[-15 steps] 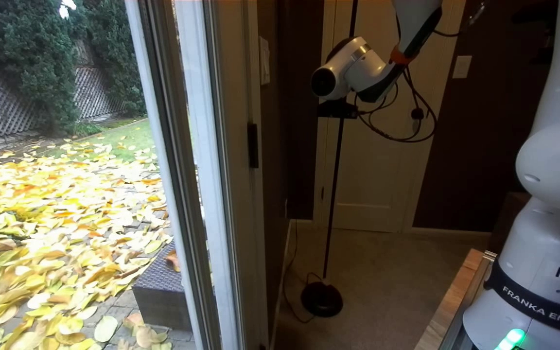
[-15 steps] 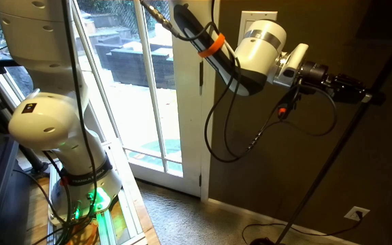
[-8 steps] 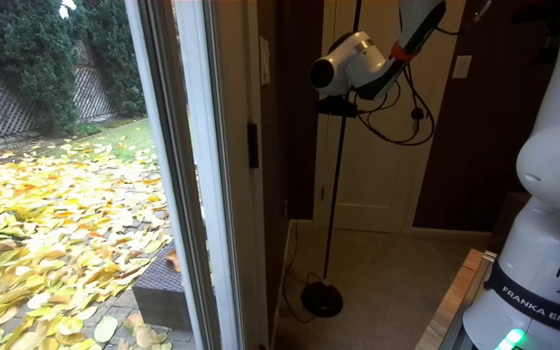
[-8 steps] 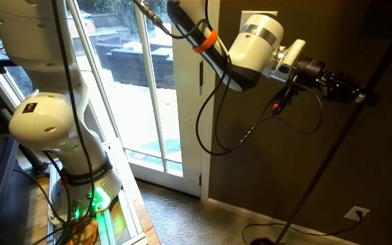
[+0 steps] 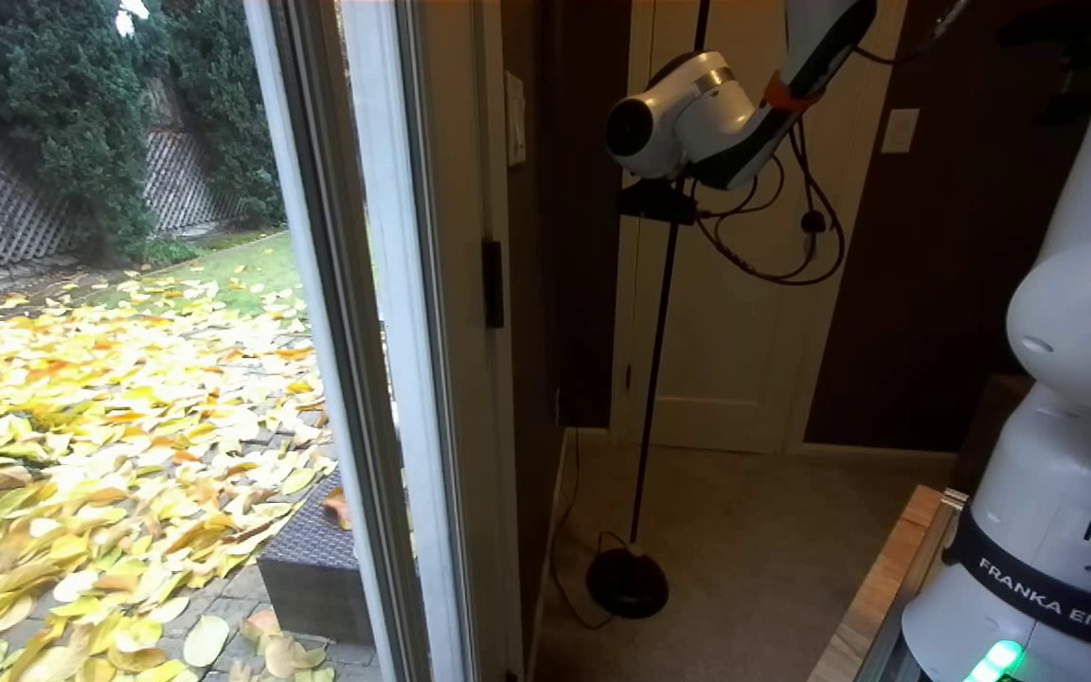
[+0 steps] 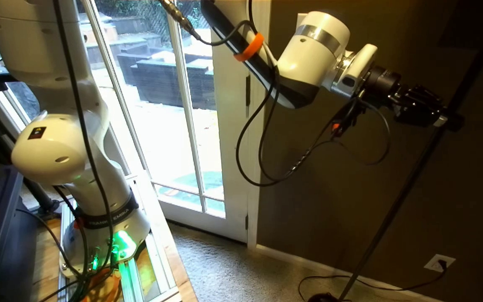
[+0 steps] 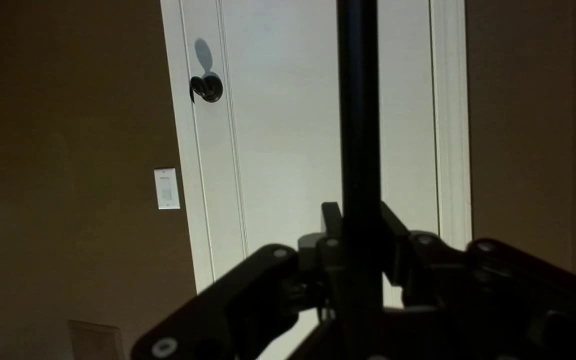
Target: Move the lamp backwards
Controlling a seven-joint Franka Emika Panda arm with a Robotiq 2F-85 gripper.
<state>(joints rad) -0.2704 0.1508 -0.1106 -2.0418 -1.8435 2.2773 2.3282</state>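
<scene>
The lamp has a thin dark pole (image 5: 656, 379) and a round dark base (image 5: 628, 583) on the carpet. In an exterior view, the pole (image 6: 396, 205) slants up to the right, and its base (image 6: 323, 298) is cut off by the lower edge. The lamp's top is out of view. My black gripper (image 6: 449, 119) is closed around the pole at its upper part. In the wrist view the pole (image 7: 359, 110) stands between the fingers (image 7: 363, 225), which press on it from both sides. Whether the base lies fully flat I cannot tell.
A wall with an outlet (image 6: 440, 263) and plugged-in cord (image 6: 375, 285) stands behind the lamp. A glass door (image 6: 235, 147) is beside it. A white door (image 7: 288, 125) lies beyond the gripper. Cables (image 6: 262, 180) hang in a loop from the arm. The robot stands on a wooden table (image 5: 877, 587).
The arm and gripper have shifted slightly back toward the robot's base. The upper pole has moved along with them, changing its lean, while the base has stayed in place.
</scene>
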